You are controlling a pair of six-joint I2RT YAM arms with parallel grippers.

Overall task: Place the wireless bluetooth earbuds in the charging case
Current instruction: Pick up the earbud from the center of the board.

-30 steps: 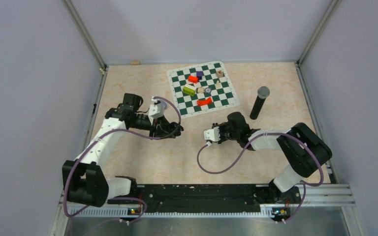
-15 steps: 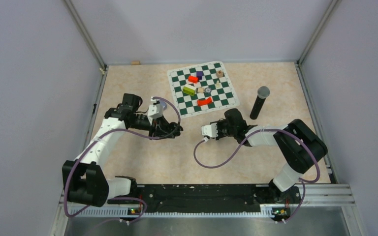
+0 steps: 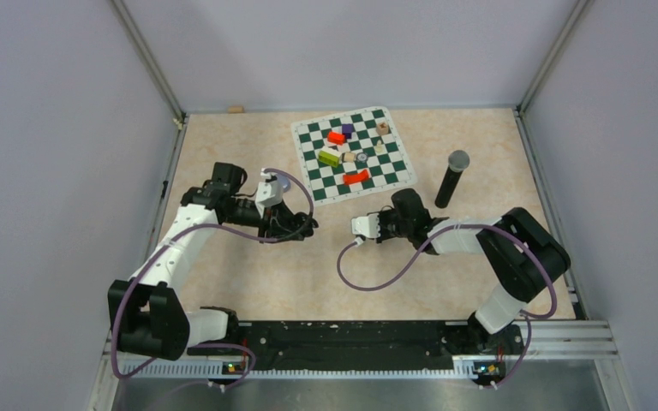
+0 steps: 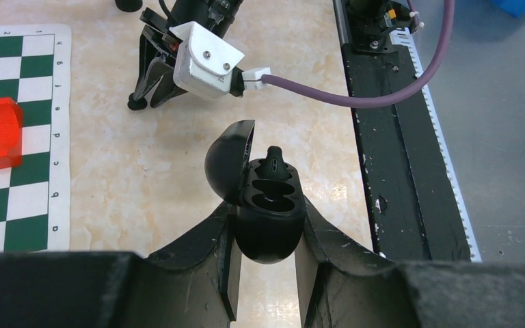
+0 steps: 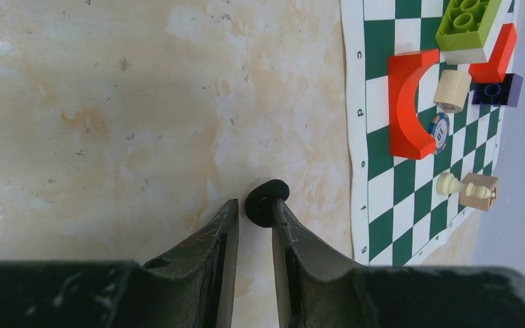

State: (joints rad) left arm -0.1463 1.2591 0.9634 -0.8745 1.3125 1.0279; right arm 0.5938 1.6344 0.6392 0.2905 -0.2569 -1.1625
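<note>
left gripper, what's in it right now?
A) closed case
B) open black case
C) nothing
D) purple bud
B: in the left wrist view the black charging case, its lid swung open, sits clamped between the fingers of the left gripper.

Black charging case, black earbud, green-and-white chessboard, red arch, beige marbled table.

Black earbud; open black case
</note>
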